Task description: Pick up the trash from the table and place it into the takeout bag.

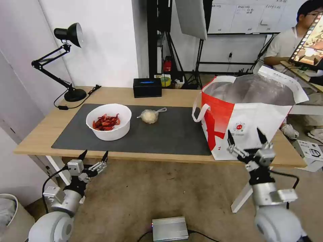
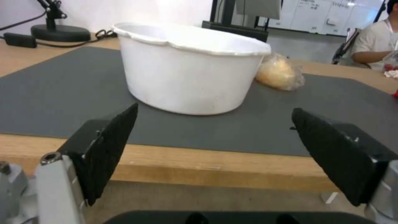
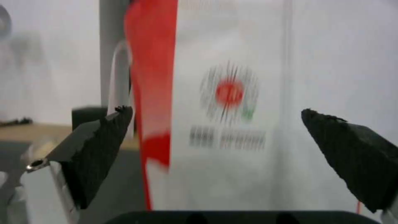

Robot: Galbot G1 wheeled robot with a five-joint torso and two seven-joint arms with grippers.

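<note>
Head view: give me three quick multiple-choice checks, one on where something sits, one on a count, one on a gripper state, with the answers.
1. Where does the bowl of red shells sit?
A. on the grey mat
B. inside the takeout bag
C. on the floor

2. How many pieces of trash lie on the mat?
A. one
B. two
C. four

3. How is the left gripper?
A. shut on the bowl
B. shut on nothing
C. open, holding nothing

Answers: 1 A, the bowl stands on the mat's left part. 2 B, just the bowl and the small knotted bag beside it. 3 C, its fingers are spread in front of the table edge, apart from the bowl. The right gripper is also open, before the takeout bag.
</note>
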